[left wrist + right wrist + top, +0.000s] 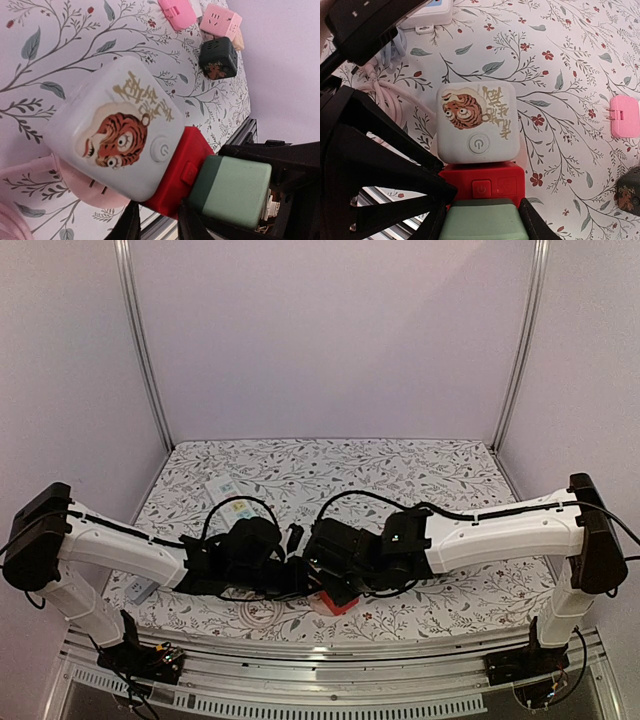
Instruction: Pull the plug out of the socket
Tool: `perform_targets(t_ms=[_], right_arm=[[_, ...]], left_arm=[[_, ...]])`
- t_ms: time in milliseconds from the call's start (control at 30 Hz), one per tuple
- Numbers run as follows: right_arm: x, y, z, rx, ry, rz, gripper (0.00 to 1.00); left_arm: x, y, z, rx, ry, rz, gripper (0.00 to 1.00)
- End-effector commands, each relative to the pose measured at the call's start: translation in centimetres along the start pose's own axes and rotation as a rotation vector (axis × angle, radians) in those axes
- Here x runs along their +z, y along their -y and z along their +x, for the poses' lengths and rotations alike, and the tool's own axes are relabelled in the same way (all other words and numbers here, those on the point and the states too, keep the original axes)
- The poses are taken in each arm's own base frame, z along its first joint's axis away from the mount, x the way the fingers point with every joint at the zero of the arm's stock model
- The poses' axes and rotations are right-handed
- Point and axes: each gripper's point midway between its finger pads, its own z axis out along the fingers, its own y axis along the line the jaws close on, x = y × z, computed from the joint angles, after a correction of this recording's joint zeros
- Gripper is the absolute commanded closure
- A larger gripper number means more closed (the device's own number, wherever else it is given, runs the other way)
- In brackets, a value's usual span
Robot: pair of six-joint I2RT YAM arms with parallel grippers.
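white tiger cube (477,122) smooth plastic, red cube (482,184) glossy plastic, green block (482,220) matt, table cover (570,75) cloth

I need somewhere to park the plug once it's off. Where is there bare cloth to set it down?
The far right of the cloth is bare, as is the strip between the tiger cube and the pink plug. Crowded: the near edge around the red block and green block.

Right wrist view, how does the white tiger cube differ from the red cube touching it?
The white plastic cube with the tiger picture also bears gold lettering; the red plastic cube is plain. The white cube's power button is round, the red cube's square. Both carry a power symbol and sit pressed together.
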Motion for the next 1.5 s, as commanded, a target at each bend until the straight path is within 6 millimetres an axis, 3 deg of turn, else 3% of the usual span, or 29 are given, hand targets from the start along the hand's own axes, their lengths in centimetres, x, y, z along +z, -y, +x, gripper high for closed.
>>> perform_targets(t_ms=[0, 533, 1467], right_arm=[[-1.1, -2.0, -1.5, 0.03, 0.054, -0.067, 0.78], [-1.5, -0.8, -2.1, 0.221, 0.076, -0.234, 0.79], [-1.7, -1.4, -2.1, 0.061, 0.043, -0.052, 0.82]], left_arm=[[0.4, -6.1, 3.7, 0.001, -0.109, -0.216, 0.75], [0.6, -6.2, 3.7, 0.001, -0.112, -0.221, 0.76], [1.0, -6.2, 3.8, 0.004, -0.119, -0.224, 0.78]])
